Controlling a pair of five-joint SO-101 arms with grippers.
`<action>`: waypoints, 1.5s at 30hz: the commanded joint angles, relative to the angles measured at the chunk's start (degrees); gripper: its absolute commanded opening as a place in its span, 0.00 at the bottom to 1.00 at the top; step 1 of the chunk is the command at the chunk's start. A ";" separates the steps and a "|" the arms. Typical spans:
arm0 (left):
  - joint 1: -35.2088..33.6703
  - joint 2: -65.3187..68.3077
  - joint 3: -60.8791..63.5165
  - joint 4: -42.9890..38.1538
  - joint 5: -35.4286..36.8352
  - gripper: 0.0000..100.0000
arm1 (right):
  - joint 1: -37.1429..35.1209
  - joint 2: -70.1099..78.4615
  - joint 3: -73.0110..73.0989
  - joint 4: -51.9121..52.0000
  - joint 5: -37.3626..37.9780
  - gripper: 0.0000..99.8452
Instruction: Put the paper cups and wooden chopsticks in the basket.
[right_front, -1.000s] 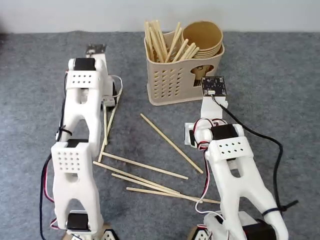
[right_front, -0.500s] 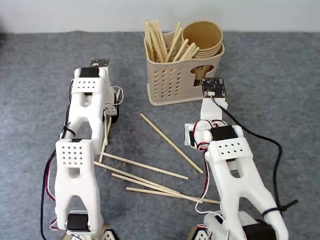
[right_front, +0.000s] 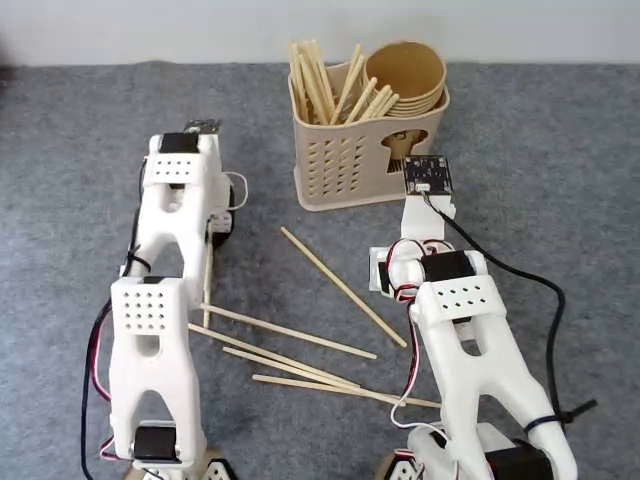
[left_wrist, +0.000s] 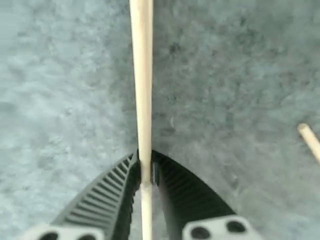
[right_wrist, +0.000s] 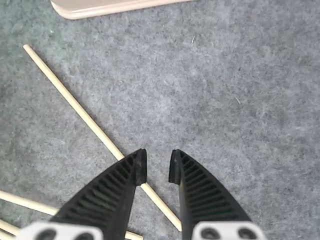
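Since a second ago the left arm (right_front: 165, 300) has come down a little toward the table. Where two sticks showed beside it, I now see one.

A grey carpeted table (right_front: 560, 200) carries everything, with wide bare room along its right edge and in its far left corner. The right arm (right_front: 460, 330) stands in the near right part and stretches toward the basket (right_front: 350, 165), which sits upright at the middle of the far edge. Stacked paper cups (right_front: 405, 70) fill the basket's right half, mouths up. A bundle of chopsticks (right_front: 315, 80) stands on end in its left half, mostly leaning right.

My left gripper (left_wrist: 145, 167) is clamped on the held chopstick (left_wrist: 142, 75). Its long axis runs straight out in line with the arm, from near edge to far edge. I cannot tell whether it is off the carpet.

My right gripper (right_wrist: 156, 167) has its jaws a little apart and holds nothing. It is poised over the diagonal chopstick (right_wrist: 75, 105), which passes under one finger. That stick runs slantwise, its far end pointing past the basket's left side and its near end beside the right arm.

A fan of loose chopsticks (right_front: 290, 332) lies between the arms toward the near edge. Their long axes run roughly left to right, and some cross.
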 joint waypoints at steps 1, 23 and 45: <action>0.09 -10.90 1.01 1.85 0.09 0.01 | 0.40 -1.54 -0.62 -1.27 -0.79 0.09; 5.80 -50.46 6.73 -7.30 6.77 0.01 | 0.40 -1.54 -0.62 -1.27 -0.79 0.09; 18.99 -51.16 33.19 -67.25 12.92 0.01 | 0.40 -1.54 -0.62 -1.27 -0.79 0.09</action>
